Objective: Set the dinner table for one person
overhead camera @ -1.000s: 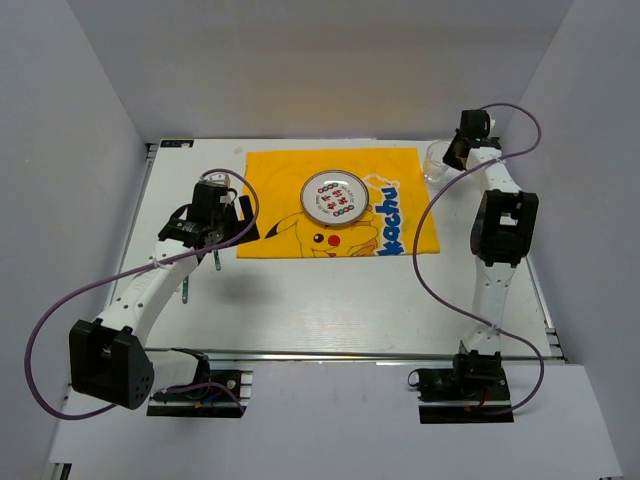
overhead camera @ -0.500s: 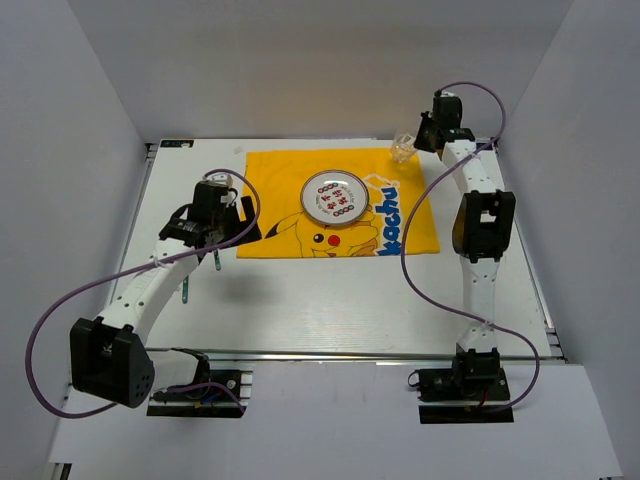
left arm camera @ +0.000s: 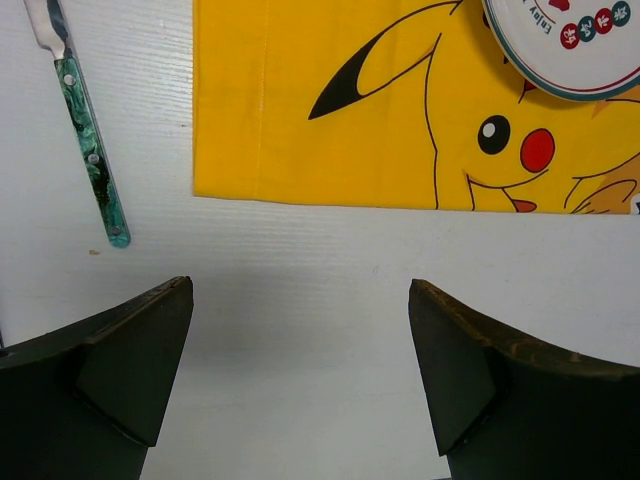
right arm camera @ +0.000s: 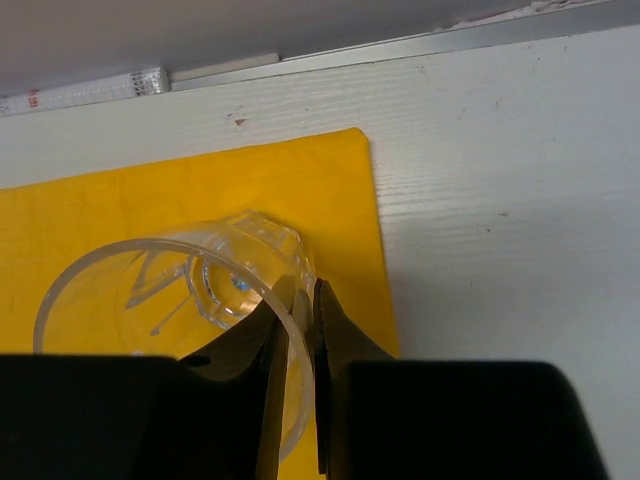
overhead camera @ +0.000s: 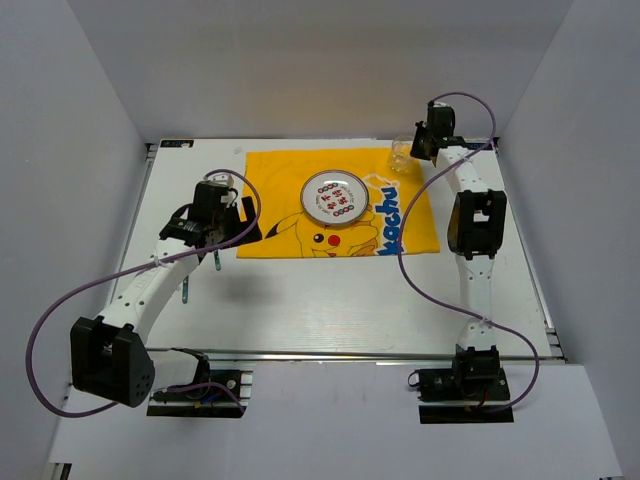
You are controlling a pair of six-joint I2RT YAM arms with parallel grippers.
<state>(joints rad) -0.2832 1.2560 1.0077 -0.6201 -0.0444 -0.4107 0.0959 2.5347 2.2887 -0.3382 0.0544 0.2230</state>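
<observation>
As my left gripper hangs open, my right gripper, clamping clear plastic cup, has shifted left over yellow cloth placemat.

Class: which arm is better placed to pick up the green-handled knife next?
Left: the left gripper, open, hangs near the knife; the right gripper is far off, shut on the cup.

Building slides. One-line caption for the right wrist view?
Right gripper pinches the rim of a clear cup over a corner of the yellow placemat.
</observation>
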